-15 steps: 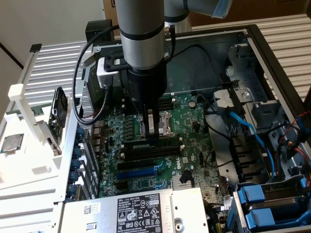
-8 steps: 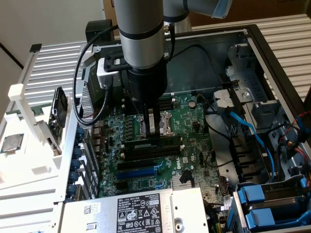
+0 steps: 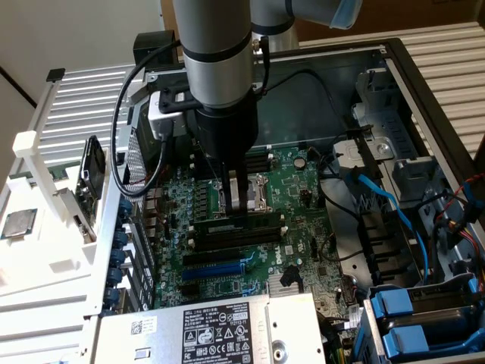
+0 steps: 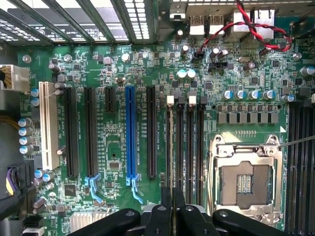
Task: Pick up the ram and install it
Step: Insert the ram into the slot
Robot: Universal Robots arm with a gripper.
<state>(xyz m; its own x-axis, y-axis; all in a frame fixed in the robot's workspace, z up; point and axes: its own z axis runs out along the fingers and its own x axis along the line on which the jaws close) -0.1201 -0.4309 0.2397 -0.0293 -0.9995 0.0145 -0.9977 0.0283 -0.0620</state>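
My gripper [image 3: 236, 202] reaches straight down into the open computer case, over the green motherboard [image 3: 299, 205]. Its fingers are shut on the ram [image 3: 227, 224], a thin dark stick standing on edge. In the wrist view the ram [image 4: 170, 147] appears edge-on as a thin line. It lies along the outermost of the black memory slots [image 4: 189, 147] with white end clips. My gripper [image 4: 172, 199] pinches it from both sides. Whether the ram sits fully down in the slot I cannot tell.
The open processor socket [image 4: 244, 177] lies right beside the memory slots. Long black and blue expansion slots [image 4: 130, 132] run on the other side. Blue cables [image 3: 386, 205] and drive bays fill the exterior view's right. A labelled metal box [image 3: 220, 334] sits at the front. A processor chip [image 3: 17, 224] rests on the white rack outside.
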